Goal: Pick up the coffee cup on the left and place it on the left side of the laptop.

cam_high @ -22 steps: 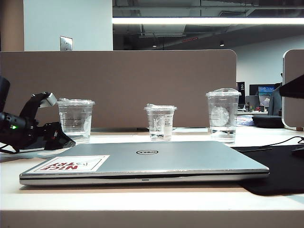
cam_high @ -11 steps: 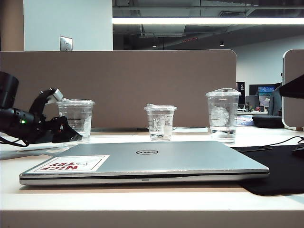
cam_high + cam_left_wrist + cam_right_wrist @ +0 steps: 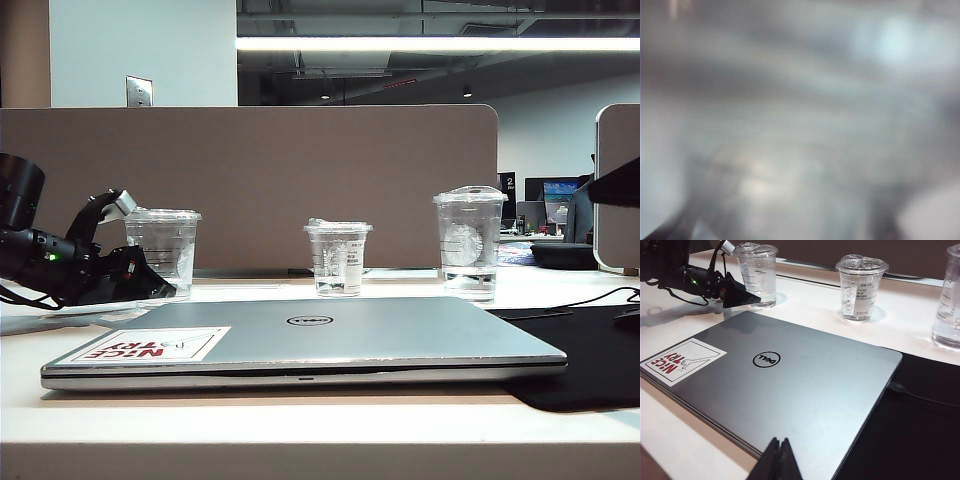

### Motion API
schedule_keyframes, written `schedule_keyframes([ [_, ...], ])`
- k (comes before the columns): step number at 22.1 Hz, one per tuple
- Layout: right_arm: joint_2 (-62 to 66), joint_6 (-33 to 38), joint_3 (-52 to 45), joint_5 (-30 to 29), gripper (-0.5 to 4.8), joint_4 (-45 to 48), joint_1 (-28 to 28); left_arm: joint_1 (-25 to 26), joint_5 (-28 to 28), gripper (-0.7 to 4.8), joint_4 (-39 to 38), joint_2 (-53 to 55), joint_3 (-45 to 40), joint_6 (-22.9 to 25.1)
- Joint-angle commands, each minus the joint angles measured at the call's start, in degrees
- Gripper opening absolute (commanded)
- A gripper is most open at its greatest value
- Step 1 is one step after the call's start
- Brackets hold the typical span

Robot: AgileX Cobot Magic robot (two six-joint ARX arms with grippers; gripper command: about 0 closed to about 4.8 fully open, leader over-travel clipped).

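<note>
The left gripper (image 3: 150, 280), jaws spread, is seen at the coffee cup (image 3: 163, 247) near the tabletop's (image 3: 300, 410) back-left corner, behind the laptop (image 3: 330, 340). The right gripper (image 3: 779, 460), fingers together, is held above the laptop's front edge.

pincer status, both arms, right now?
Left pincer: open, at the coffee cup, holding nothing that can be seen.
Right pincer: shut, empty, hanging over the laptop.

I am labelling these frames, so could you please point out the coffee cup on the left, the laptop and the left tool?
coffee cup (image 3: 170, 245): exterior view, on its clear side wall.
laptop (image 3: 790, 385): right wrist view, on the bare silver lid.
left tool (image 3: 742, 297): right wrist view, at the black fingertips beside the cup.
</note>
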Motion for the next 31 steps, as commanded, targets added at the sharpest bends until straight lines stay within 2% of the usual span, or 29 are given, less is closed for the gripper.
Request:
schedule_keyframes([
  [1,0.07,0.17,-0.24,0.09,-0.04,0.98,0.07,-0.76,1.07,4.79,0.63,-0.07,0.11,0.04],
  [9,0.04,0.17,-0.24,0.09,-0.04,1.01,0.07,-2.84,-0.61,4.79,1.46,-0.04,0.20,0.72],
  [11,0.04,0.17,-0.24,0.09,-0.04,1.01,0.07,-3.19,-2.54,4.79,2.25,-0.04,0.20,1.84],
  [17,0.04,0.17,-0.24,0.09,-0.04,1.01,0.07,-3.54,-3.32,4.79,5.88,0.31,0.31,1.86],
  [26,0.04,0.17,-0.24,0.07,-0.04,1.01,0.07,-4.44,-4.44,4.79,6.60,2.23,0.52,1.90],
  [31,0.04,0.17,-0.24,0.07,-0.04,1.01,0.07,-5.29,-7.15,4.79,9.31,2.93,0.55,1.95],
])
